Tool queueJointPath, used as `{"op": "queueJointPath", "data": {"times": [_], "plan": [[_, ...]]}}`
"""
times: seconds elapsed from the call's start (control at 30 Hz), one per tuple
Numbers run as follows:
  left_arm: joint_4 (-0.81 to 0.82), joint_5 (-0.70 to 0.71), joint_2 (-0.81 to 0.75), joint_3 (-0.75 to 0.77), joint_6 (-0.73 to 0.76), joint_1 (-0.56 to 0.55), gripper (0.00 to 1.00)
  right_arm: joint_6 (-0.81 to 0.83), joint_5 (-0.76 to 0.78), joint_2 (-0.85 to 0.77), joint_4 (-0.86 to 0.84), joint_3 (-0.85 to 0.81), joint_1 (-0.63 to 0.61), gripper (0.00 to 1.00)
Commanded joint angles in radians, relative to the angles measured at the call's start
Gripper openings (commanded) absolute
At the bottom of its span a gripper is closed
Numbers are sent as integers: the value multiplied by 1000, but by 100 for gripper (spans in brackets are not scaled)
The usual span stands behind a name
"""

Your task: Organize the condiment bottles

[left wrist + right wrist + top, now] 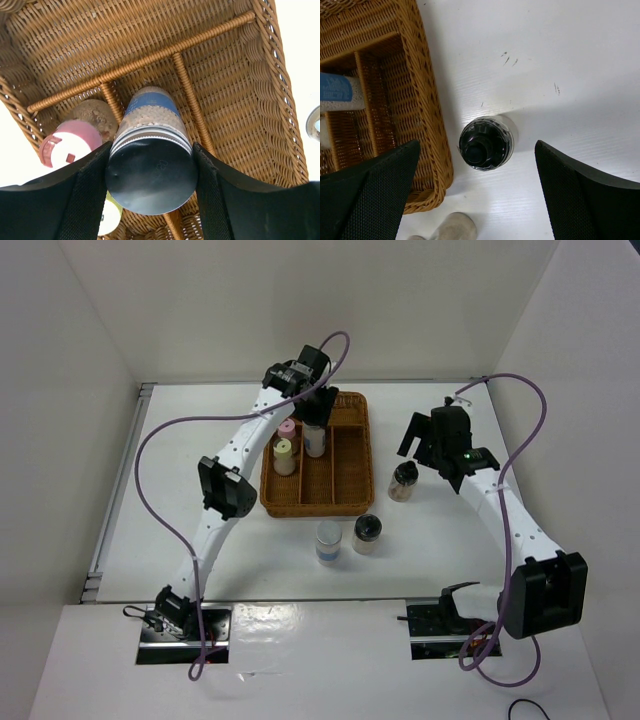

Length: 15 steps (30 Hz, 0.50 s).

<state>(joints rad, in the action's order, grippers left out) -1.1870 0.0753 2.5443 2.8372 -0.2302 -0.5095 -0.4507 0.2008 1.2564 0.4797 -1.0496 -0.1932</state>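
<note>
White table [420, 540]; my left hand [151, 192] pinched the blue-labelled jar [150, 125] at its lid, likely light, rigid, slick, right hand [477, 195] spread.

The left side of the wicker tray [352, 470] is crowded. A pink-lidded jar [287, 428] and a yellow-lidded jar [284, 455] stand just beside the blue-labelled jar [147, 107], which is clamped in the left gripper [150, 175], so that finger has little gap. The tray's right half leaves room to descend. Just off the tray's right wall, a black-lidded jar [485, 141] has space either side between the right gripper's [477, 146] spread fingers. Near the tray's front wall, a silver-lidded jar [328, 540] and a second black-lidded jar [367, 533] block a low approach.
</note>
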Motion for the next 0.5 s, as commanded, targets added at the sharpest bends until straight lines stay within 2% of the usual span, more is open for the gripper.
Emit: {"op": "queueJointPath", "data": {"times": [0.0,0.2,0.27,0.3,0.37,0.4,0.43,0.47], "plan": [[46,-28,13,74,25,9,49,18,0,11,-36,-49,8,99],[46,0,47,119,25,9,50,27,-11,29,-36,-49,17,99],[56,0,56,119,25,9,60,27,-20,38,-36,-58,17,99],[56,0,56,119,25,9,71,27,-20,38,-36,-58,17,99],[56,0,42,100,25,9,80,27,-20,38,-36,-58,17,99],[56,0,13,100,25,9,95,27,-20,38,-36,-58,17,99],[56,0,1,75,25,9,100,27,-20,38,-36,-67,17,99],[56,0,-15,65,25,0,100,27,-20,38,-36,-67,17,99]]}}
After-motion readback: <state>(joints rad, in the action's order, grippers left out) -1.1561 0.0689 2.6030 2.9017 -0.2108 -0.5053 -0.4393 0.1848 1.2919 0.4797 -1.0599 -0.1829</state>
